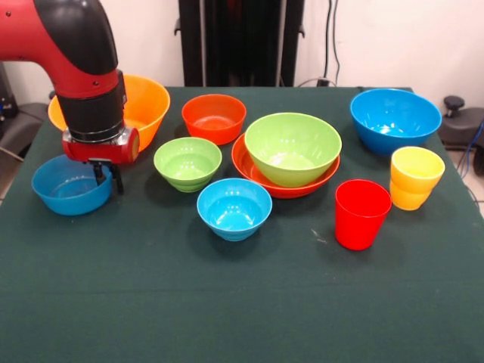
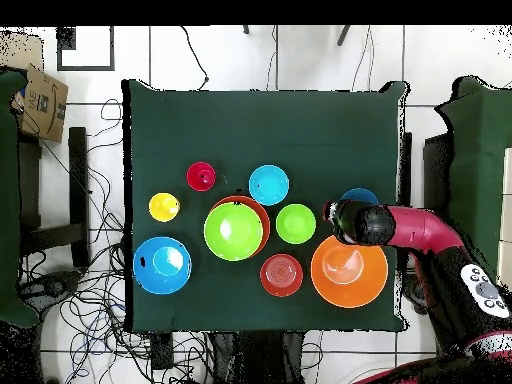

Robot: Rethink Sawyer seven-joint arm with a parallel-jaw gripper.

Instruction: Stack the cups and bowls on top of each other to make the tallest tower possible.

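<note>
My gripper (image 1: 107, 178) hangs at the table's left, open, with its fingers either side of the right rim of a blue bowl (image 1: 69, 186). In the overhead view the arm's head hides it, and part of that blue bowl (image 2: 358, 195) shows beside it. A large green bowl (image 1: 293, 147) sits nested in a wide red-orange bowl (image 1: 281, 186). Standing apart are a small green bowl (image 1: 187, 162), a small blue bowl (image 1: 234, 208), a red-orange bowl (image 1: 214, 117), a big orange bowl (image 1: 145, 106) and a big blue bowl (image 1: 395, 119). The red cup (image 1: 361, 213) and yellow cup (image 1: 416, 178) stand upright at the right.
The table (image 1: 227, 302) is covered in a dark green cloth. Seen from above, cables (image 2: 90, 310) lie on the floor around it, and a cardboard box (image 2: 35, 100) sits on a stand by one side.
</note>
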